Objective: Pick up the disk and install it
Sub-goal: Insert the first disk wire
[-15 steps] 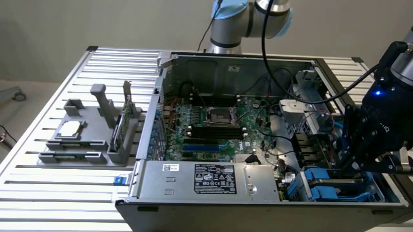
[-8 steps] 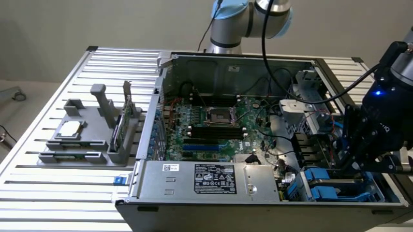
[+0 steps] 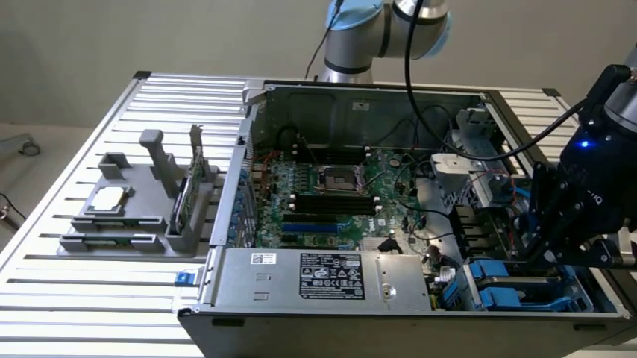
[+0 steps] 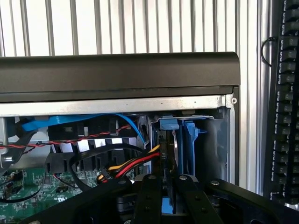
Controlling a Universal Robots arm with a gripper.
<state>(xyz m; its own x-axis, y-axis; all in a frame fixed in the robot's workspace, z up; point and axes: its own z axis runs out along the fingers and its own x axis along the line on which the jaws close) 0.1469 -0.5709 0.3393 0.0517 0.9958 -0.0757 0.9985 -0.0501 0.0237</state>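
Far off to the exterior view's left of the claw [image 3: 538,257] sits one grey stand [image 3: 130,242], with one silver chip [image 3: 110,198] lying on it and one green card [image 3: 196,175] standing in it. Nearer the claw is one open computer case [image 3: 329,93], with one green board [image 3: 318,183] on its floor and one silver box [image 3: 298,277] at its front. Just beside the claw runs one bunch of red, yellow and black wires [image 4: 135,163]. The claw's two fingers [image 4: 148,196] are pinched on the thin edge of one disk [image 4: 166,149], which stands upright in its slot, so I think this is the putting-in step. One more blue frame [image 4: 191,140] stands just past the disk. I think this step calls for a straight, gentle push so the disk does not jam
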